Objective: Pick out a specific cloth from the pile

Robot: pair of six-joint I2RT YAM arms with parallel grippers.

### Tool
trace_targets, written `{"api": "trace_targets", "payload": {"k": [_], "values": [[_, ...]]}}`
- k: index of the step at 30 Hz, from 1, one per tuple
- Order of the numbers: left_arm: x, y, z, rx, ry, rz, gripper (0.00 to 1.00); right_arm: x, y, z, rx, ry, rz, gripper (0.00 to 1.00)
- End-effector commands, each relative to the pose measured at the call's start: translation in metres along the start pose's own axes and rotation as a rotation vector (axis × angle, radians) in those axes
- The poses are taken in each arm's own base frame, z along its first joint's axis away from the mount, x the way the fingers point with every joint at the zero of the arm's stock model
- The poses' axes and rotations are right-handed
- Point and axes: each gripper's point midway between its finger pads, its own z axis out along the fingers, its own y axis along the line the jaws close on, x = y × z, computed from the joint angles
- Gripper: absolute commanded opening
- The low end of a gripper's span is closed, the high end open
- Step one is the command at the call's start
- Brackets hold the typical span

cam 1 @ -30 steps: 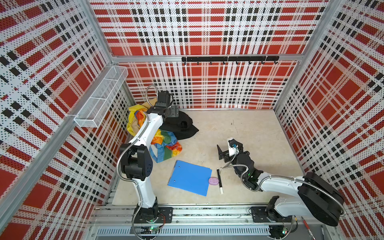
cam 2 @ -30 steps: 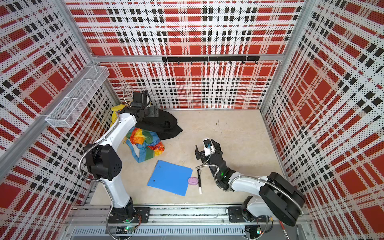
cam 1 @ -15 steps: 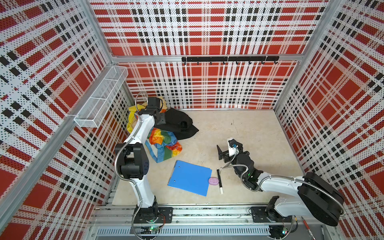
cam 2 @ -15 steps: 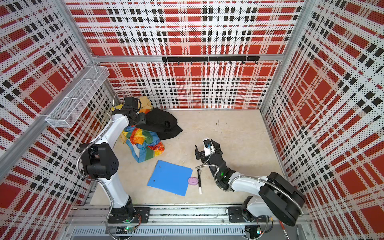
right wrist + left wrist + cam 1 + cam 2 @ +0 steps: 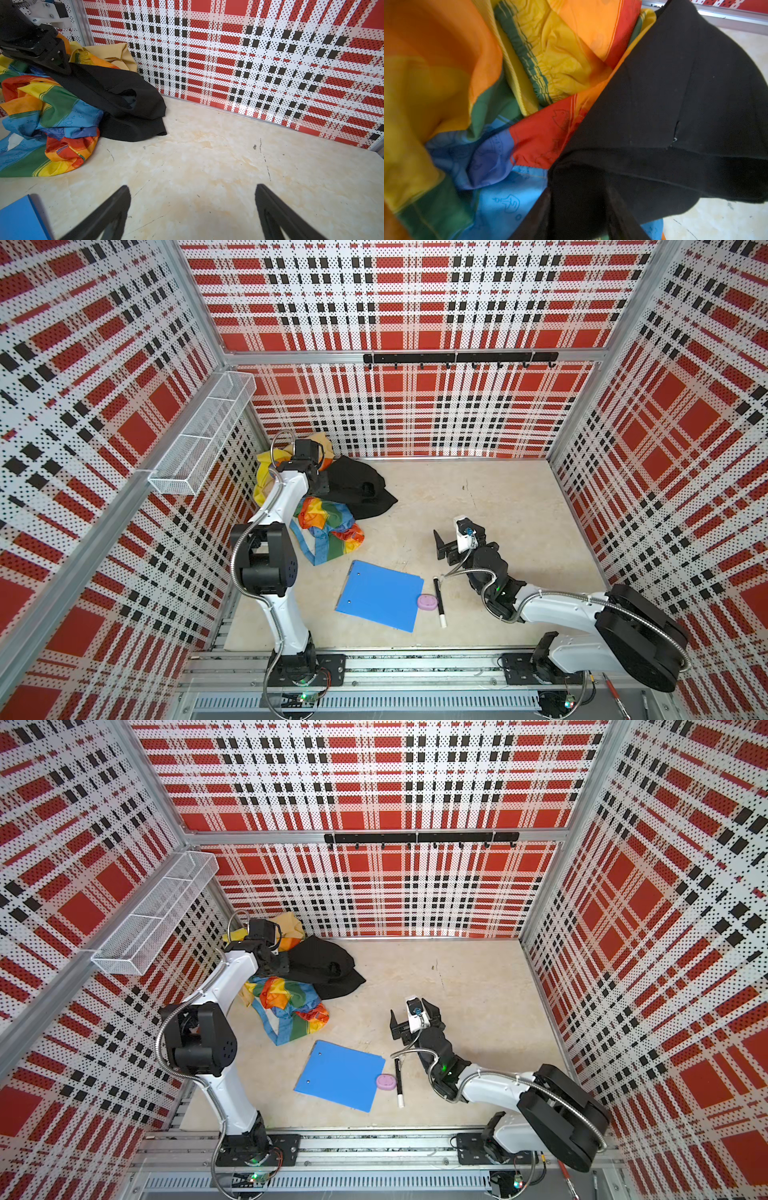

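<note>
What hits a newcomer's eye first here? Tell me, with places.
The rainbow-striped cloth blazes on the left in both top views. Just behind it the black cloth spills toward the middle, with the left claw at its edge. A blue clipboard lies flat near the front centre.

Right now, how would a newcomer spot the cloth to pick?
On the table, go to the far left corner, where the pile lies. The cloth drapes off its right side onto bare table. It alone is plain matte black, beside the rainbow cloth and yellow cloth.
</note>
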Motion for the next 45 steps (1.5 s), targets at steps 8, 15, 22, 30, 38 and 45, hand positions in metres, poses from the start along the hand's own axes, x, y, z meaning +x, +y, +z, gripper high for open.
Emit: {"api": "trace_targets", "payload": {"k": [8, 15, 22, 30, 38, 45], "values": [[-0.015, -0.004, -0.013, 0.073, -0.035, -0.054, 0.07, -0.014, 0.002, 0.003, 0.003, -0.037, 0.019, 1.00], [-0.049, -0.003, -0.055, 0.102, -0.157, -0.074, 0.00, -0.015, 0.000, 0.002, 0.013, -0.041, 0.020, 1.00], [-0.090, 0.012, -0.110, 0.126, -0.344, -0.182, 0.00, -0.015, -0.001, 0.002, 0.014, -0.041, 0.020, 1.00], [-0.141, 0.012, -0.195, 0.266, -0.645, -0.330, 0.00, -0.016, -0.002, 0.001, 0.017, -0.043, 0.017, 1.00], [-0.172, 0.007, -0.271, 0.395, -0.900, -0.381, 0.00, -0.018, -0.002, 0.000, 0.017, -0.048, 0.018, 1.00], [-0.198, -0.010, -0.312, 0.579, -1.036, -0.418, 0.00, -0.019, -0.002, 0.000, 0.011, -0.051, 0.021, 1.00]]}}
